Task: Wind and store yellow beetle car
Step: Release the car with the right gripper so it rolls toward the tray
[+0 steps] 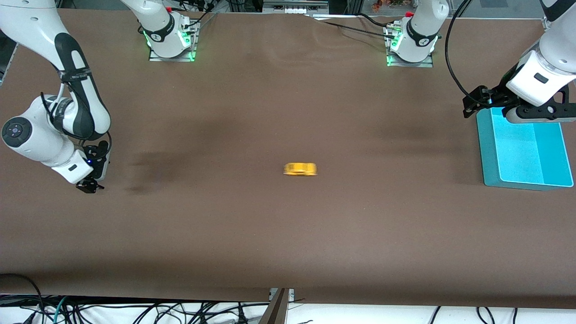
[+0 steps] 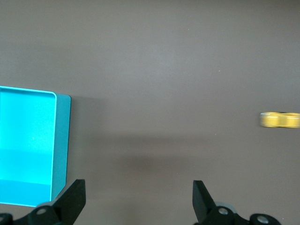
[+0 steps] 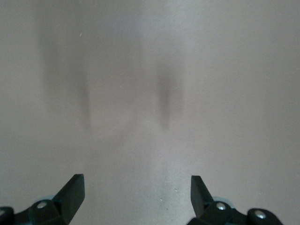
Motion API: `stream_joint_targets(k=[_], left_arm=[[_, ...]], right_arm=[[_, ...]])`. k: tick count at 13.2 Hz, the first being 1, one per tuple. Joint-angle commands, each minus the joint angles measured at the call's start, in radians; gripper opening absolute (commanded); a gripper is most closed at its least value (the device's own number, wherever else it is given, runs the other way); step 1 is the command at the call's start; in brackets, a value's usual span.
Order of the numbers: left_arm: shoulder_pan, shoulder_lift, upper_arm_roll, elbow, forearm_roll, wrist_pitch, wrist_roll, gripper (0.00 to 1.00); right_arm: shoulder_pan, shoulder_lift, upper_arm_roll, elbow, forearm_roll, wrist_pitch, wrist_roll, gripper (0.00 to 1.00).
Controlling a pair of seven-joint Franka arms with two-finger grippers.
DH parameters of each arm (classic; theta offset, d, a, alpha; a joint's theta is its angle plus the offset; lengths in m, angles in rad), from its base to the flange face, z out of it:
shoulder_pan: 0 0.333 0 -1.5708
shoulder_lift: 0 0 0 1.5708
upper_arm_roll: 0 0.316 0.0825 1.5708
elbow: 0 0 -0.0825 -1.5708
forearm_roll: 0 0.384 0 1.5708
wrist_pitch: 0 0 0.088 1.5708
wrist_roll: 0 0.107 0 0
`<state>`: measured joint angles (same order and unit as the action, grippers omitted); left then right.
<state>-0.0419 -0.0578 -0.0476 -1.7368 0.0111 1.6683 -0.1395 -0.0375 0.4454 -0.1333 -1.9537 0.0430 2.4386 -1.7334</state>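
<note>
Table (image 1: 288,234), brown cloth, seen from the high front camera.

Right gripper (image 1: 90,186): low over the cloth at the right arm's end of the table; jaws wide apart, nothing between the fingers (image 3: 70,192).

Yellow beetle car (image 1: 300,169): alone near the middle of the table, well apart from both grippers. Long axis runs along the table from one arm's end toward the other. Outline smeared, so which end is the nose cannot be told.

Blue tray (image 1: 488,148): at the left arm's end of the table, shallow, nothing inside.

Left gripper (image 1: 477,101): over the tray's edge; jaws wide apart, holding nothing; car also visible in its wrist view (image 2: 280,120).
</note>
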Motion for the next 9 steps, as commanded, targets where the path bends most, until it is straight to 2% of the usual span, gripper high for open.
stream_joint_targets(k=[1,4,9], left_arm=[[-0.006,0.010,0.003,0.028,-0.008,-0.027,-0.002,1.00],[-0.006,0.010,0.003,0.028,-0.008,-0.027,-0.002,1.00],[-0.006,0.010,0.002,0.029,-0.010,-0.027,-0.002,1.00]], right_arm=[[-0.015,-0.037,0.030,0.042,0.024,-0.067,0.140,1.00],[-0.012,-0.066,0.053,0.073,0.024,-0.116,0.337,1.00],[0.047,-0.070,0.066,0.286,0.014,-0.464,0.794,1.00]])
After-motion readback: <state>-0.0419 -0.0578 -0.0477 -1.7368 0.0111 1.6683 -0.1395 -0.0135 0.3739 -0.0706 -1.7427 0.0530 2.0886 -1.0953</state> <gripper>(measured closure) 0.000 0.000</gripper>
